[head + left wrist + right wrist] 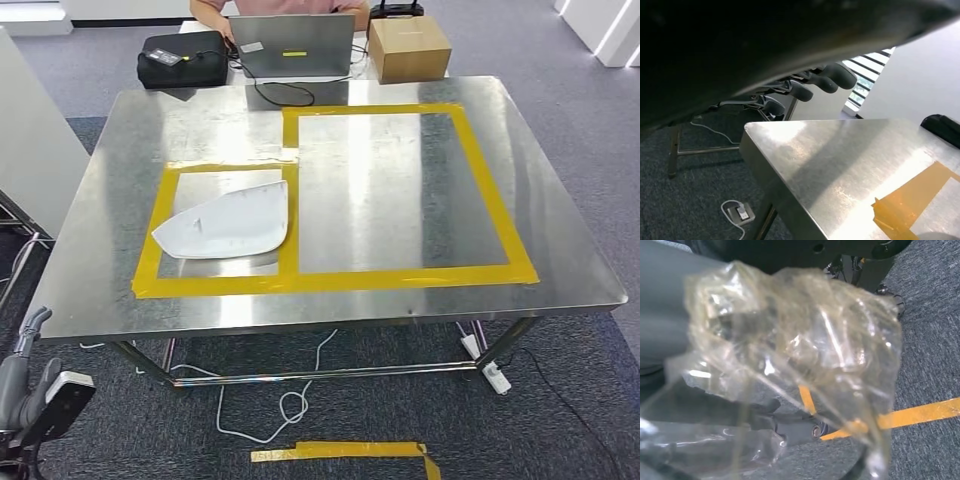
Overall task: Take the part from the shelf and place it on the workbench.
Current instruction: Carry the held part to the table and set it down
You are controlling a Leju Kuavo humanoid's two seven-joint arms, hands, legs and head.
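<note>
Head view, part: we see the white part (226, 224) lying flat on the steel bench (98, 250), inside the smaller yellow tape frame (290, 215) on the left half.
Head view, larger frame: a bigger yellow tape rectangle (483, 180) sits just right of the small one and shares a side with it.
Head view, far edge: a black bag (181, 58), a grey laptop (293, 45) and a brown cardboard box (410, 47) stand along the far side, and a person's arms (215, 15) reach in behind the laptop.
Head view, floor: a white cable (290, 400) and a strip of yellow floor tape (347, 452) lie on the grey carpet under the near edge.
Head view, left hand: we find the left hand (26, 375) low at the near left corner, below bench level, its fingers apart and holding nothing.
Left wrist view: dark fingers (828, 77) hang spread above the bench corner, touching nothing, with yellow tape at the far right.
Right wrist view: the right hand (662, 315) appears as a grey cover behind crumpled clear plastic film (791, 350); we cannot tell how its fingers lie, though the film seems to drape over them, above carpet crossed by yellow tape.
</note>
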